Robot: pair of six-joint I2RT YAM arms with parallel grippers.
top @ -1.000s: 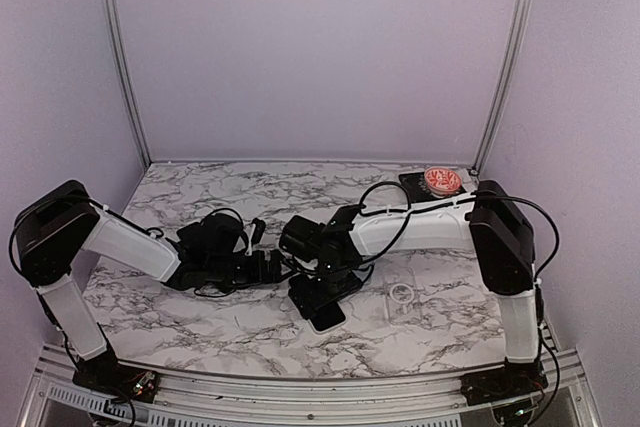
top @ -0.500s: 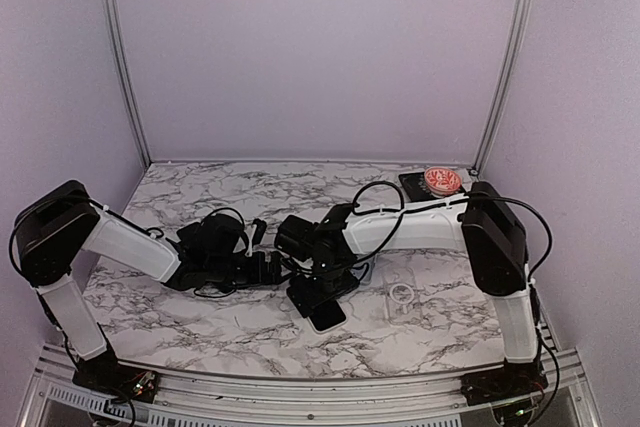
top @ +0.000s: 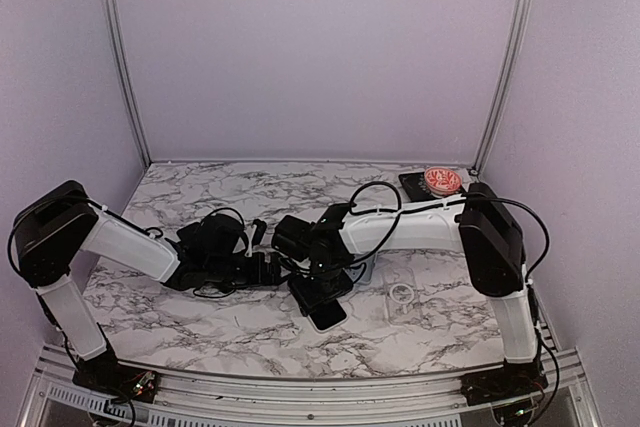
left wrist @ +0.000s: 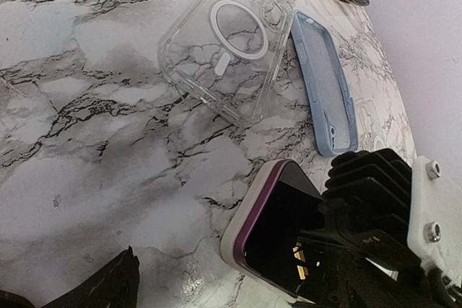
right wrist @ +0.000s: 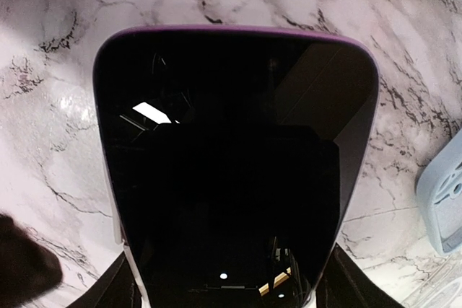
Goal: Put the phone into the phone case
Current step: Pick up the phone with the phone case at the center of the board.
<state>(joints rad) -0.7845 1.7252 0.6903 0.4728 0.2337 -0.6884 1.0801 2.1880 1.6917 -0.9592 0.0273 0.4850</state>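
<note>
One phone (right wrist: 234, 164) lies flat and screen up on the marble table (top: 190, 197), near the front middle. It has a dark glass face and a purple edge. A whitish case is under and around its lower edge.

There are three other cases, all lying empty on the table to the phone's right. One clear case (left wrist: 224, 45) has one white ring in its back. The blue case (left wrist: 326, 95) lies just beside it, not touching, with its hollow side up, and another clear case lies beyond it. All three sit apart from the phone, and the blue one is the nearest.

Two arms reach in toward the middle of the table. The right gripper (right wrist: 231, 261) is low over one end of the phone, with one finger on each long side. The finger (right wrist: 119, 286) on the left of the wrist view sits right at the phone's edge. The view is too close to tell whether the two fingers are pressing on the phone or only flanking it.

The left gripper (top: 268, 269) lies low on the table just left of the phone. Its fingers are spread wide with nothing between them. Only one dark fingertip (left wrist: 108, 286) shows in its own camera.

One round red-and-white thing (top: 441, 181) sits in the far right corner, well apart from everything else.
</note>
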